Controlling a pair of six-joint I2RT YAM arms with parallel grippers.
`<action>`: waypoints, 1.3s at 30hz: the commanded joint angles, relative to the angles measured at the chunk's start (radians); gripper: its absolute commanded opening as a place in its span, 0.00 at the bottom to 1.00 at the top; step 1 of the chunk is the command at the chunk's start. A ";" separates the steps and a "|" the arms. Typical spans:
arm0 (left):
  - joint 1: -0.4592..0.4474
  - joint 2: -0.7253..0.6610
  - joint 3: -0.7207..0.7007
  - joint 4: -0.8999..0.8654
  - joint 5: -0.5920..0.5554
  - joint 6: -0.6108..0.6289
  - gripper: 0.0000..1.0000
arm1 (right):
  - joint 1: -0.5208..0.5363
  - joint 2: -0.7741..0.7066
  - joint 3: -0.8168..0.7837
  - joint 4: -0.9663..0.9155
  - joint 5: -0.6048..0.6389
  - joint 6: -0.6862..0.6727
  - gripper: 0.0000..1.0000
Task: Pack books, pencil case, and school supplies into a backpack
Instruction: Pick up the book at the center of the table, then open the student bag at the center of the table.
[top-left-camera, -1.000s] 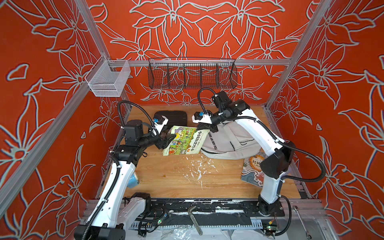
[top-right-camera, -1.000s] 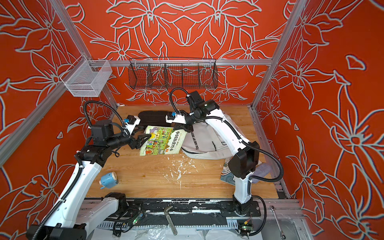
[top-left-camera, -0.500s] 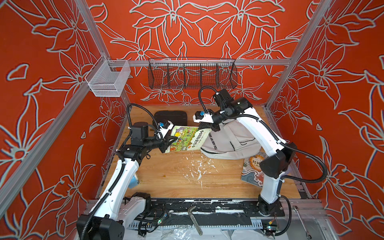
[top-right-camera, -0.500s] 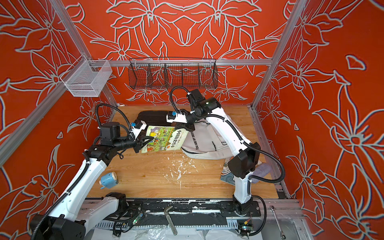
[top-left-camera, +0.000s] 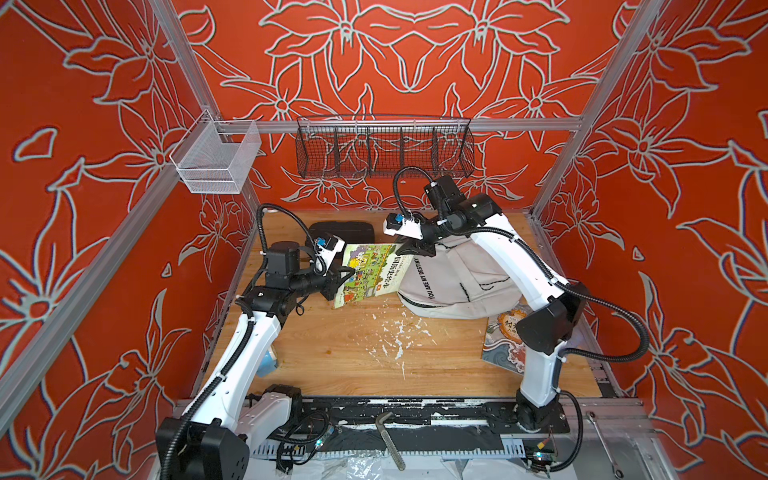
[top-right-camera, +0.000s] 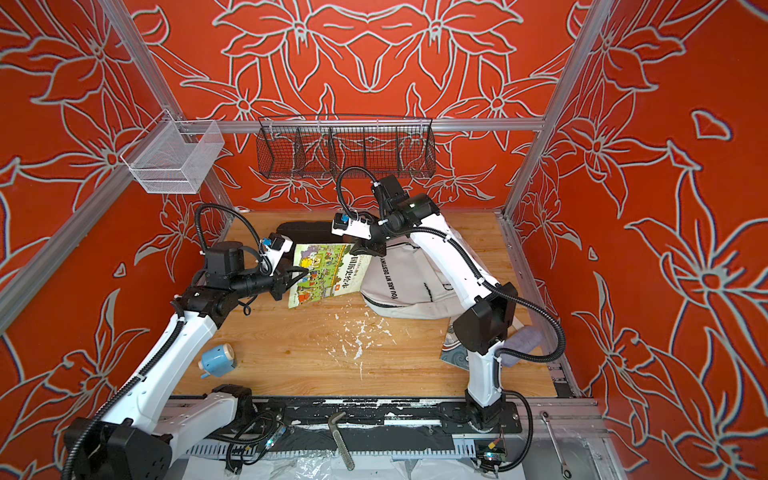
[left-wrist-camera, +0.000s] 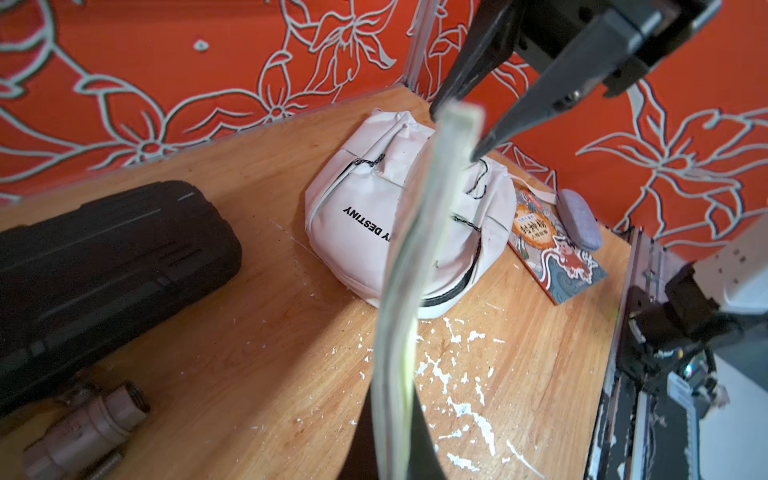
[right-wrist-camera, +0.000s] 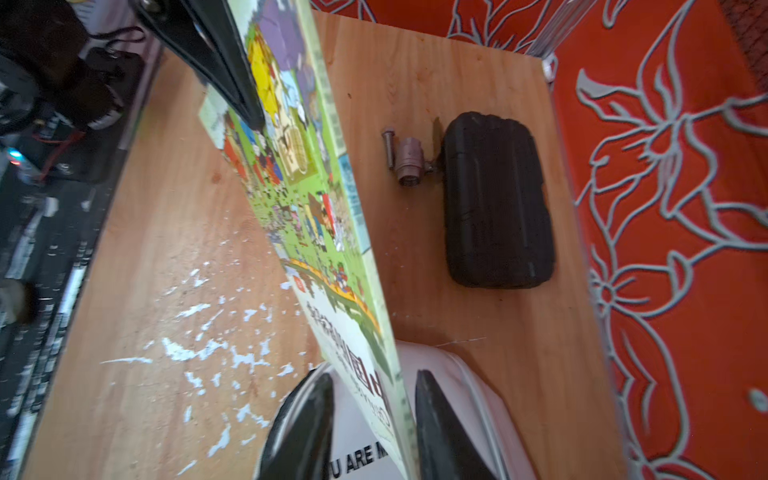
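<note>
Jaws of the left pincer (top-left-camera: 344, 273) clamp the green book (top-left-camera: 370, 272), we see; the right pincer (top-left-camera: 405, 249) straddles its edge, parted.

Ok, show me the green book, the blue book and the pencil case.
green book (top-left-camera: 368, 272): a top view, middle of its painted cover.
blue book (left-wrist-camera: 566, 254): left wrist view, on the orange figure.
pencil case (left-wrist-camera: 579, 218): left wrist view, middle of the pouch.

Glossy paper book (top-left-camera: 370, 270), white cloth backpack (top-left-camera: 457, 282), paint-flecked wooden tabletop (top-left-camera: 353, 357)
</note>
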 joint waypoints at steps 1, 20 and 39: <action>-0.003 0.021 0.050 0.037 -0.087 -0.145 0.00 | -0.007 -0.050 -0.081 0.128 0.141 0.214 0.46; 0.075 0.011 0.110 -0.008 -0.197 -0.549 0.00 | 0.027 -0.250 -0.689 0.344 0.422 0.770 0.59; 0.157 -0.044 0.087 -0.089 -0.226 -0.523 0.00 | 0.170 0.019 -0.598 0.402 0.597 0.746 0.57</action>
